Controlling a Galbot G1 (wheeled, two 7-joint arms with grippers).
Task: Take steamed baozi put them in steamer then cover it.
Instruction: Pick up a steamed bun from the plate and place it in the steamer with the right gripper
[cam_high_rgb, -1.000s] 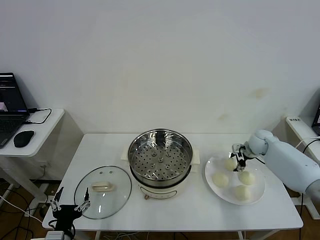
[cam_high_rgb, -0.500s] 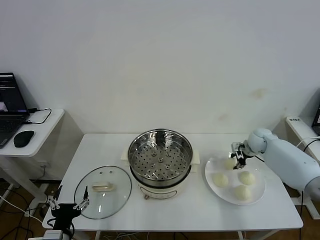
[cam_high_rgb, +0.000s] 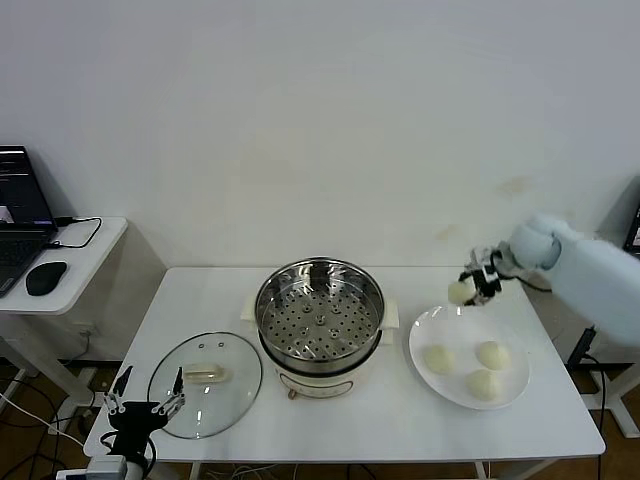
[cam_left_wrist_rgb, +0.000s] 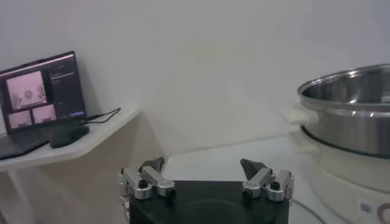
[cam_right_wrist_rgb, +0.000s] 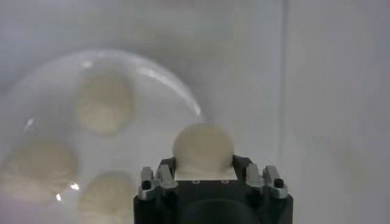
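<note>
Above the far left rim of the white plate (cam_high_rgb: 505, 392), the right gripper (cam_high_rgb: 472, 287) hung clear of the table, its fingers closed on one steamed baozi (cam_high_rgb: 459, 292); the right wrist view showed that bun (cam_right_wrist_rgb: 203, 146) seated between the jaws with the plate (cam_right_wrist_rgb: 164, 79) below. Three more baozi (cam_high_rgb: 440, 359) (cam_high_rgb: 491, 354) (cam_high_rgb: 484, 383) lay on the plate. To its left, at the table's middle, stood the steamer (cam_high_rgb: 320, 318), uncovered, its perforated tray bare. The glass cover (cam_high_rgb: 205, 384) lay flat on the table (cam_high_rgb: 390, 420) near the steamer's left side, handle up. At the near left edge, just beside the cover, the left gripper (cam_high_rgb: 146, 401) waited with its fingers spread wide and nothing between them.
</note>
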